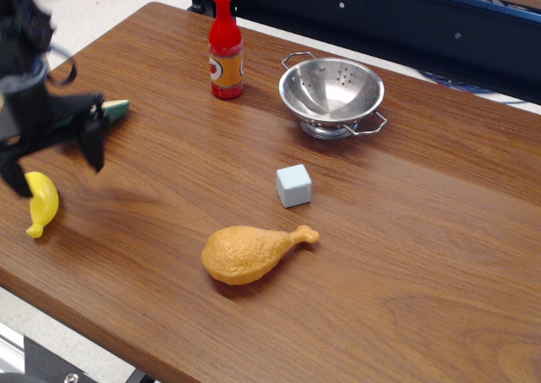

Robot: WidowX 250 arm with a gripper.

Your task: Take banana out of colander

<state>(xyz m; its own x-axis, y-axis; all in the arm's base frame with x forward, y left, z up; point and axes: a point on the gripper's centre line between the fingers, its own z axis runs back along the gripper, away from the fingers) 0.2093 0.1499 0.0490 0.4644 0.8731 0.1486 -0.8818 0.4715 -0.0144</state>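
The yellow banana (40, 201) lies on the wooden table (406, 256) near its left front edge. The steel colander (331, 94) stands upright and empty at the back, right of centre. My gripper (52, 161) is black, at the far left, raised above the banana with its two fingers spread wide apart. It holds nothing and the banana lies just below its left finger.
A red bottle (226, 46) stands at the back left of the colander. A pale cube (293, 185) sits mid-table. An orange-tan chicken drumstick (250, 252) lies in front of it. A green-tipped object (114, 107) shows behind my gripper.
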